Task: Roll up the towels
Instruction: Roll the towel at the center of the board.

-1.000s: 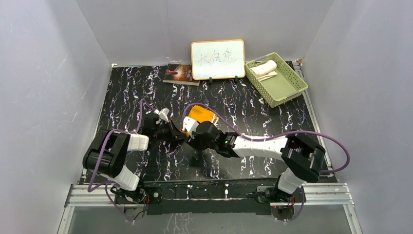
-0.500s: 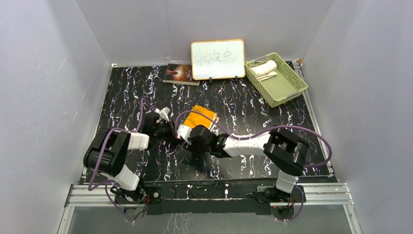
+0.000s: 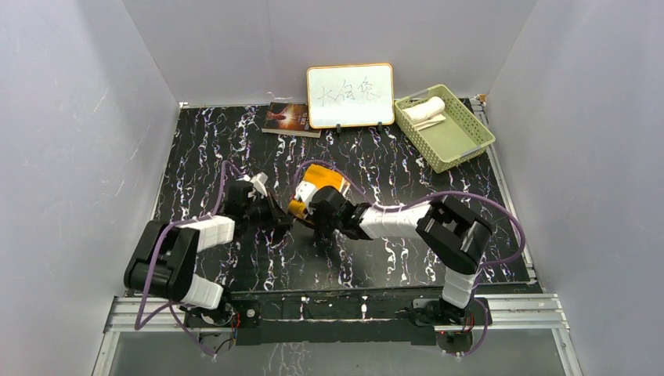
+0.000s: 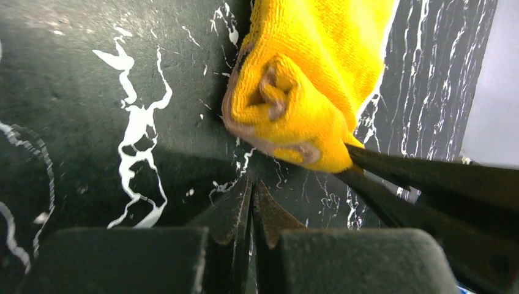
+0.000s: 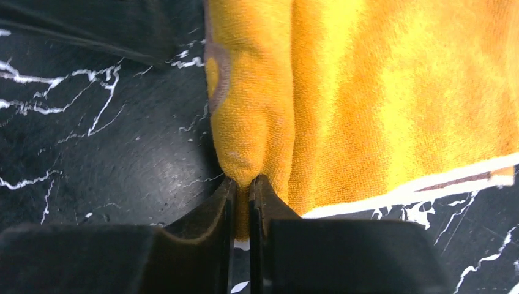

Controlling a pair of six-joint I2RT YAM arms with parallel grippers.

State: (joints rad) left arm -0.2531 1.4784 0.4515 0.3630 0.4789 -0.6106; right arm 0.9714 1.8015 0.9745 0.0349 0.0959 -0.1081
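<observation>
The orange-yellow towel [image 3: 323,184] lies mid-table, its near-left edge rolled into a thick fold [image 5: 245,122]. My right gripper [image 3: 305,209] [image 5: 242,184] is shut on the bottom of that fold, with cloth pinched between its fingers. Just to the left, my left gripper [image 3: 276,215] [image 4: 252,187] is shut with nothing in it, its tips a short way from the roll's end [image 4: 287,107]. The right gripper's dark fingers [image 4: 422,177] reach the roll from the right in the left wrist view. The cream-white towel [image 3: 425,110] lies rolled in the green basket [image 3: 463,153] at the back right.
A white-faced board with an orange frame [image 3: 350,95] stands at the back centre, and a dark-covered book [image 3: 288,117] lies to its left. Grey walls enclose the black marbled table [image 3: 203,149] on three sides. Purple cables loop over both arms.
My right gripper has closed from half open onto the towel's rolled edge, and it has come down towards the table. The left gripper has stayed shut and shifted slightly.
</observation>
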